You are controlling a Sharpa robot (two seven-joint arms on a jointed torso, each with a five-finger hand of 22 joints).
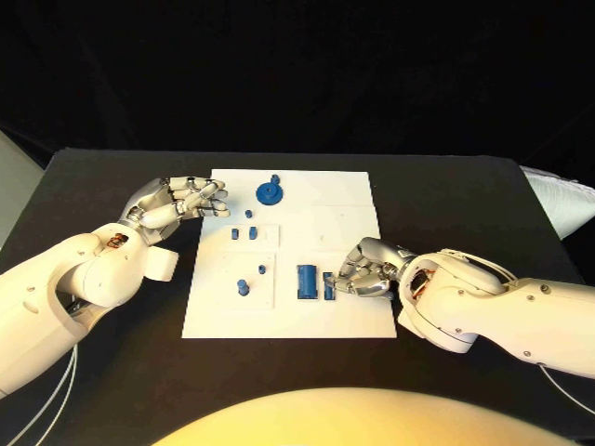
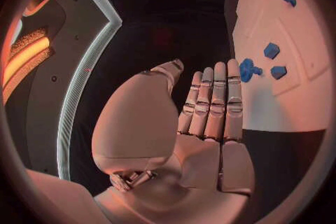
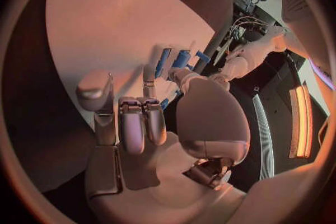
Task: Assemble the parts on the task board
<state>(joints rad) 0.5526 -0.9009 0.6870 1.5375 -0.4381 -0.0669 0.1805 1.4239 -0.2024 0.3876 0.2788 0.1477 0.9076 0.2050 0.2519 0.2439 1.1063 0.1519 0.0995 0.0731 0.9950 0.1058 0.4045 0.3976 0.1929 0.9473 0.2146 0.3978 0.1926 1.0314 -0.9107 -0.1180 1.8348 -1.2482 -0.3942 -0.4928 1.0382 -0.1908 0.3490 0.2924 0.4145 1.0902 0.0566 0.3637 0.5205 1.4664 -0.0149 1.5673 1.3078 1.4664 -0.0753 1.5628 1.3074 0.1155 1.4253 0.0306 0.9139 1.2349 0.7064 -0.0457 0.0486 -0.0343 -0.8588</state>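
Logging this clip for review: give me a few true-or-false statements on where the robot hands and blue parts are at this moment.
1. The left robot hand hovers at the left edge of the white rectangular task board. True.
2. The right robot hand is at the board's far edge. False: it is at the near right part, beside the long blue rectangular bar.
3. The round blue disc-shaped part lies near the board's far edge. True.
4. The left robot hand holds a blue part. False: its fingers are empty.
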